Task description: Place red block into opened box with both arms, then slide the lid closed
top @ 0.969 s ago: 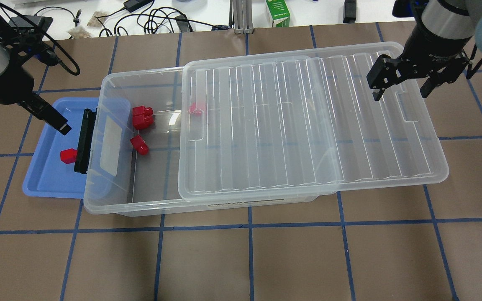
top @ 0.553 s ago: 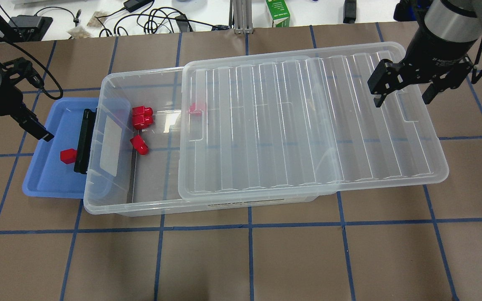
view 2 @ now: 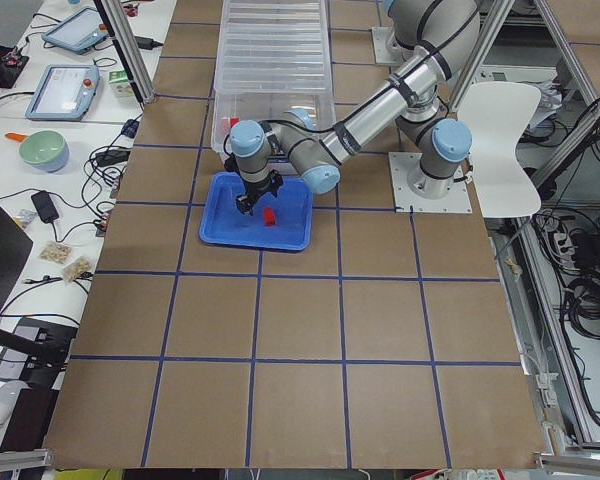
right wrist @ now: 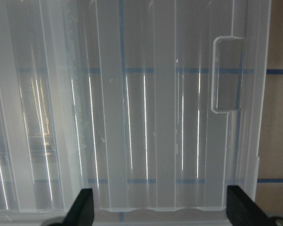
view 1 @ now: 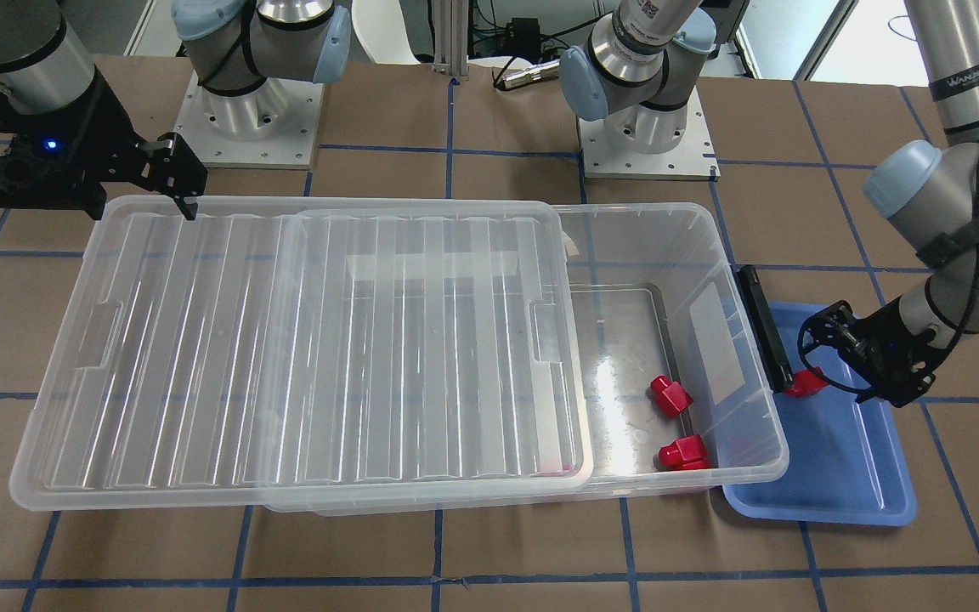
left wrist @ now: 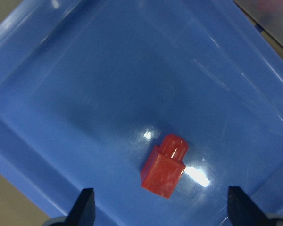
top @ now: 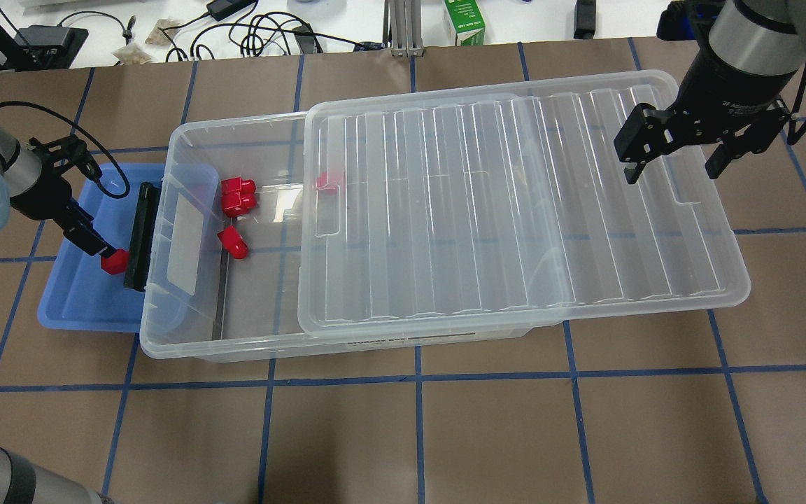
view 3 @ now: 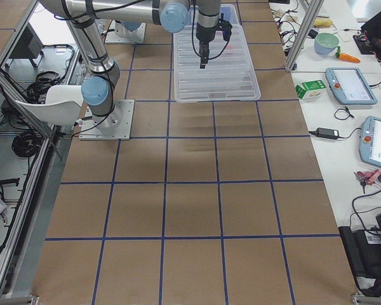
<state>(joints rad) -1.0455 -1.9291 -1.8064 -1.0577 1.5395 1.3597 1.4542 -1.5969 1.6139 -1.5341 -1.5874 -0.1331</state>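
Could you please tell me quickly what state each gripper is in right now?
Left gripper: open, holding nothing, poised over the red block in the blue tray.
Right gripper: open, holding nothing, above the lid.

White lettering is printed on the black body of the right gripper (top: 670, 173); it appears to begin "2F Adaptive", and the rest is too small to be read. A line of capitals is seen on the silver tube of the left arm (view 1: 968, 75), but it cannot be read with certainty. A square code patch (view 1: 653, 10) is carried near that arm's shoulder. Print on the green carton (top: 464, 22) and on the label strip (top: 410, 341) of the box's wall is illegible.
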